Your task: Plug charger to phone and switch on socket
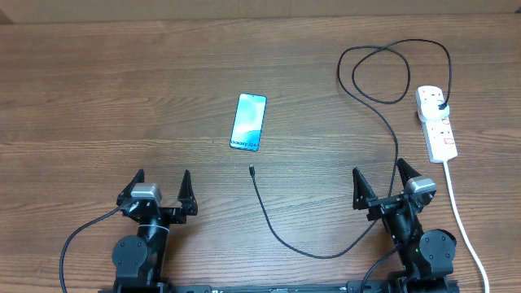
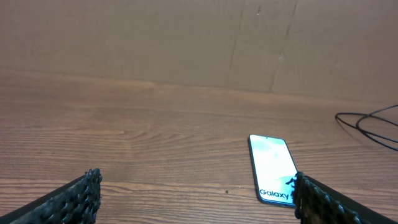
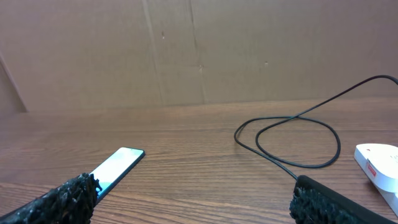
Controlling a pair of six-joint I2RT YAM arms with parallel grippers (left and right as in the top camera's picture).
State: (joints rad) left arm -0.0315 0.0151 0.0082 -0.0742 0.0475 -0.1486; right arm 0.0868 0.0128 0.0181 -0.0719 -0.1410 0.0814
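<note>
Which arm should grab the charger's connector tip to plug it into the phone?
Left, probably. The connector tip lies nearer the left hand than the right hand, just on the robot's side of the phone. Both hands are open and empty.

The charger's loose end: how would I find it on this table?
On the wooden table, find the phone with the light blue screen near the middle. A little below it in the overhead view, not touching it, lies the small tip of the thin black cable. The only other cord is thicker, white and far right.
</note>
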